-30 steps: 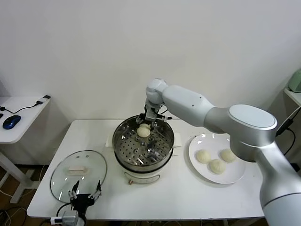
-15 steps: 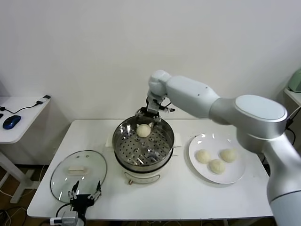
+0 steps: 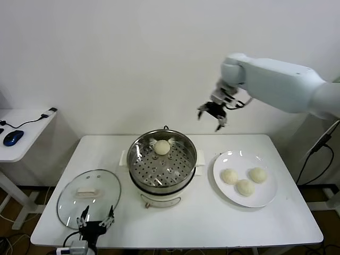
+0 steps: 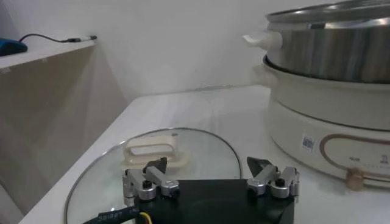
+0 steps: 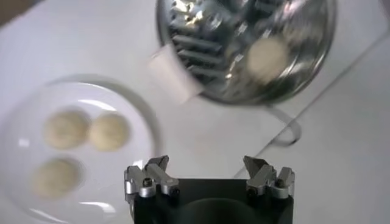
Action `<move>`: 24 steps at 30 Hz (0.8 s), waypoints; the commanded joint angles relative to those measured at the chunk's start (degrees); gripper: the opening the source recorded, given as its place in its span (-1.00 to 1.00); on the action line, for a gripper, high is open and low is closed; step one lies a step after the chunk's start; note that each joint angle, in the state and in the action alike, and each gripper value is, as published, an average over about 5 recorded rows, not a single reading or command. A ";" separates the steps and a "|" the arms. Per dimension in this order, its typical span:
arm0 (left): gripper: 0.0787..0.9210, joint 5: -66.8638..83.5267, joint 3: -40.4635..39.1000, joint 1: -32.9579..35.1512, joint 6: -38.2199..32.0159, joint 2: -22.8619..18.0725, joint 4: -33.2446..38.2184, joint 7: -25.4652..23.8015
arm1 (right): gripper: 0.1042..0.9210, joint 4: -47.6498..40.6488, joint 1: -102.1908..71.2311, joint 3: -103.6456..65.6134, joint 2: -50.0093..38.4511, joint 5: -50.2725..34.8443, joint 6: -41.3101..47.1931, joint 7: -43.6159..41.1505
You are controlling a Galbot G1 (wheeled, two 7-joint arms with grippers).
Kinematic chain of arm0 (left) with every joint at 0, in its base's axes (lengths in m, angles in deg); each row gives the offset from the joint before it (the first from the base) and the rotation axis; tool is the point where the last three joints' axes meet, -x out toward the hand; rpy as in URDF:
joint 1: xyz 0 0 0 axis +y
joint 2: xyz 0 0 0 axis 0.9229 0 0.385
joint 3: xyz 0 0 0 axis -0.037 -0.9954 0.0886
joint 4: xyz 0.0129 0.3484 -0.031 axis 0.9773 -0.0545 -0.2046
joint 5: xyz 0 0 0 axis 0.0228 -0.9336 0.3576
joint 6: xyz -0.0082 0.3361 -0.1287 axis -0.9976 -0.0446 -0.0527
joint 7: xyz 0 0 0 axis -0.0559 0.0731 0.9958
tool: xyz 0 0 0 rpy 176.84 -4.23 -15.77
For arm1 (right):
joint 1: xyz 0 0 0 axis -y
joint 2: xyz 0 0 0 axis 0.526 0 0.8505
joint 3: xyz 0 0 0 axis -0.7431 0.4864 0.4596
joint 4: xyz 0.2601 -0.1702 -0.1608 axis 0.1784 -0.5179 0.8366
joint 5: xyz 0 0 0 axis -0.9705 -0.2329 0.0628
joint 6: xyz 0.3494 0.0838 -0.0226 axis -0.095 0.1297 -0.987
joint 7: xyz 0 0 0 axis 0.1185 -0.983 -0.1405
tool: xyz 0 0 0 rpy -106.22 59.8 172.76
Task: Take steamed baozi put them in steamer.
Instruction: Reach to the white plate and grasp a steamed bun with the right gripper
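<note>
Head view shows a white table [image 3: 212, 223] with the steamer [image 3: 162, 161] sitting mid-table, a shiny steel pot with a perforated tray on a white base. To the robot's right of it is a flat white plate [image 3: 226, 192], and on the other side the glass lid [image 3: 88, 191] lies flat. One baozi [image 3: 162, 147] already sits on the tray near the far rim, and three more baozi [image 3: 244, 181] are clustered on the plate, touching or nearly so. They're smooth, domed, cream-white, no visible folds. My guess is they're light and squishy with a slightly tacky skin, so a hard pinch would dent them; I'd come straight down and close gently across the widest part of the dome, picking whichever bun has the most free space around it. The right gripper [image 3: 212, 112] is up in the air between steamer and plate, fingers spread wide and holding nothing. The left gripper [image 4: 211, 178] is parked low at the near table edge by the lid, fingers apart too, empty.
</note>
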 commanded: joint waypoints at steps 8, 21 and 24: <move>0.77 0.34 0.43 -0.41 0.17 -0.28 -0.40 0.07 | 0.76 8.10 -17.77 -4.06 -12.87 -3.30 28.47 8.50; 0.77 0.54 1.21 -0.50 -0.04 0.11 -1.55 0.55 | 0.76 -2.65 -29.69 -14.63 -5.69 1.56 29.22 11.69; 0.77 0.54 1.21 -0.48 -0.18 0.23 -1.73 0.57 | 0.76 -4.94 -31.61 -16.70 -4.54 2.28 29.23 12.15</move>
